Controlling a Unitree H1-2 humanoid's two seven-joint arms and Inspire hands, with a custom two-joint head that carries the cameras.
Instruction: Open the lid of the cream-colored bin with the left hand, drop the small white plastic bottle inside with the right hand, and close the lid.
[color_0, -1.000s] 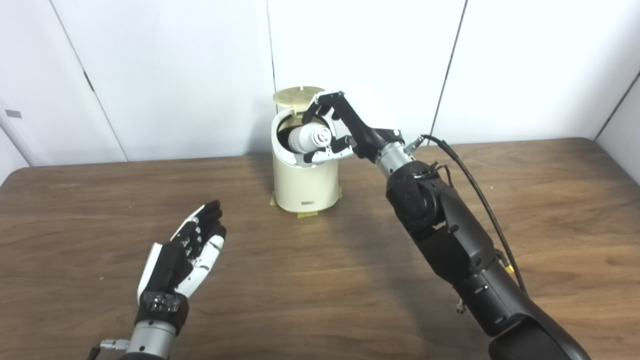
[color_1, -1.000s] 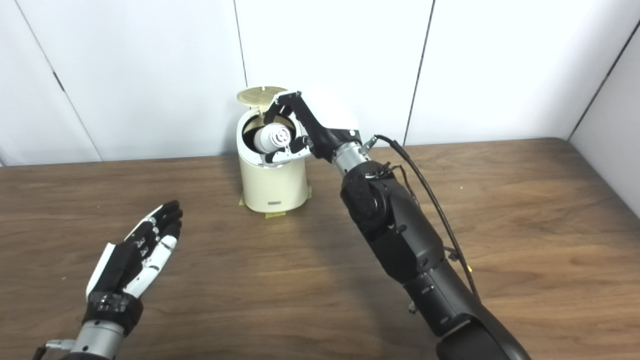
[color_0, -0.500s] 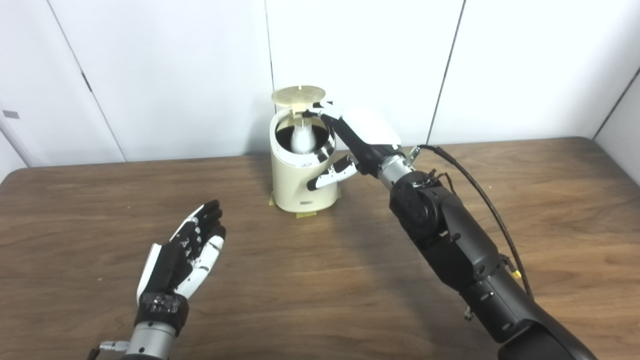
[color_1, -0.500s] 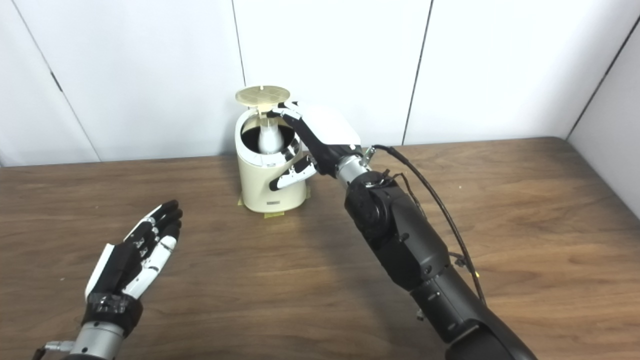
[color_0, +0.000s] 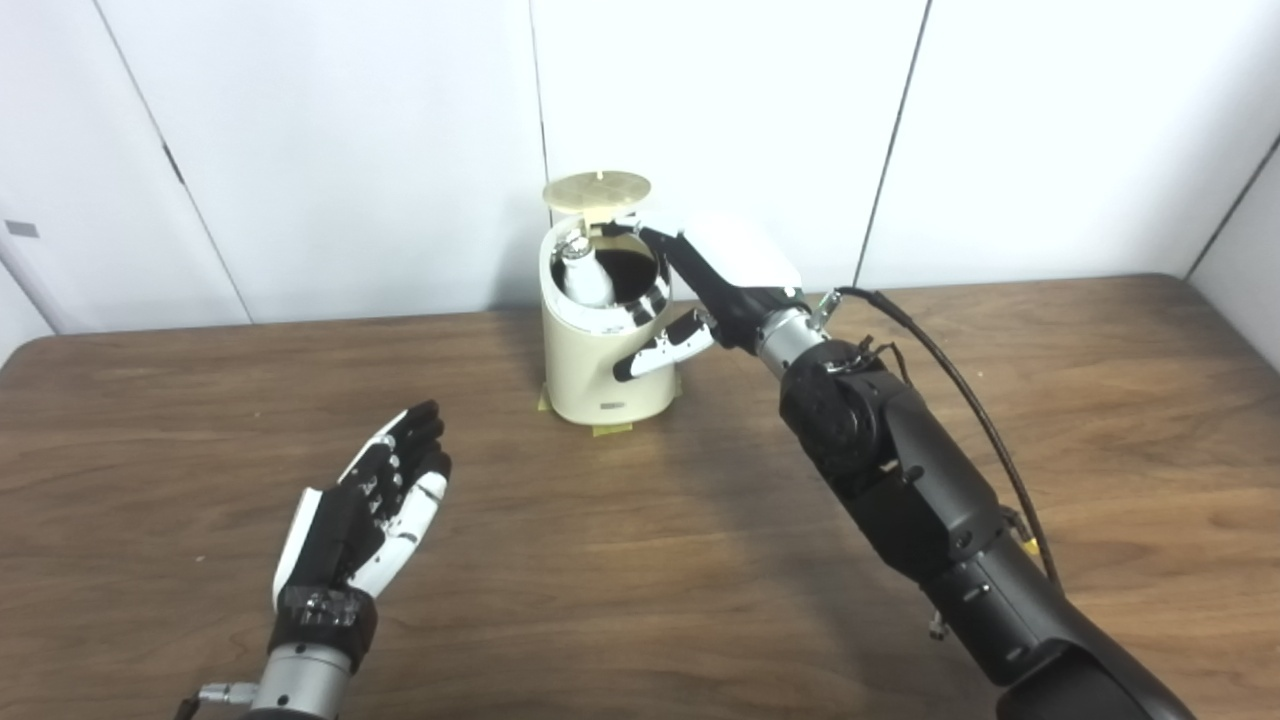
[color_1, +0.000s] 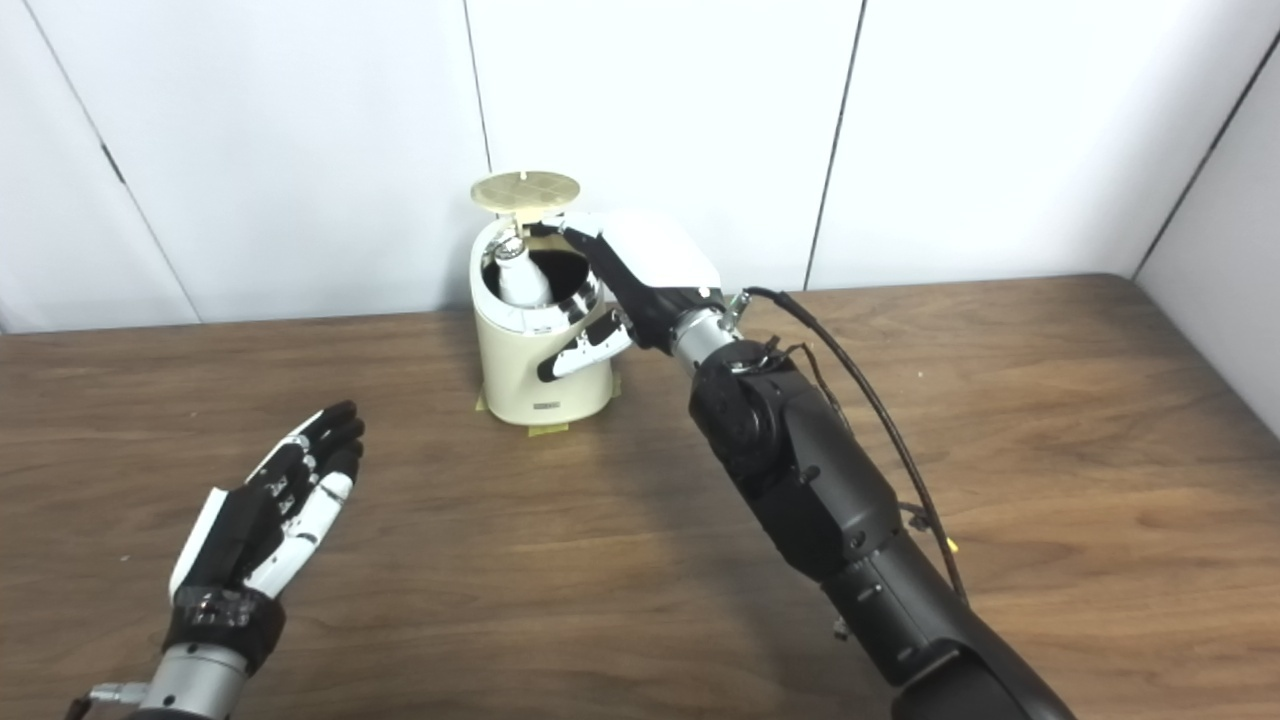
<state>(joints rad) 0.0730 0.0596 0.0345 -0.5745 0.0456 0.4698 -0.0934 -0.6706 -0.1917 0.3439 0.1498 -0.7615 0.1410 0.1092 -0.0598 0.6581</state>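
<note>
The cream-colored bin (color_0: 600, 370) stands at the back of the table with its round lid (color_0: 596, 189) tipped up behind the opening. The small white plastic bottle (color_0: 580, 272) leans inside the bin against the left wall, cap upward. My right hand (color_0: 715, 275) hovers at the bin's right rim, open, fingers spread over the opening and the thumb down along the outer wall; it holds nothing. My left hand (color_0: 362, 510) rests low over the table at the near left, open and flat, well away from the bin.
The brown wooden table (color_0: 640, 560) stretches wide around the bin. White wall panels (color_0: 300, 140) rise right behind the bin. A black cable (color_0: 950, 370) runs along my right forearm. Bits of yellow tape (color_0: 612, 430) mark the bin's base.
My right hand opened and let the bottle go; the bottle dropped into the bin and now leans to the left inside. The left hand has not moved.
</note>
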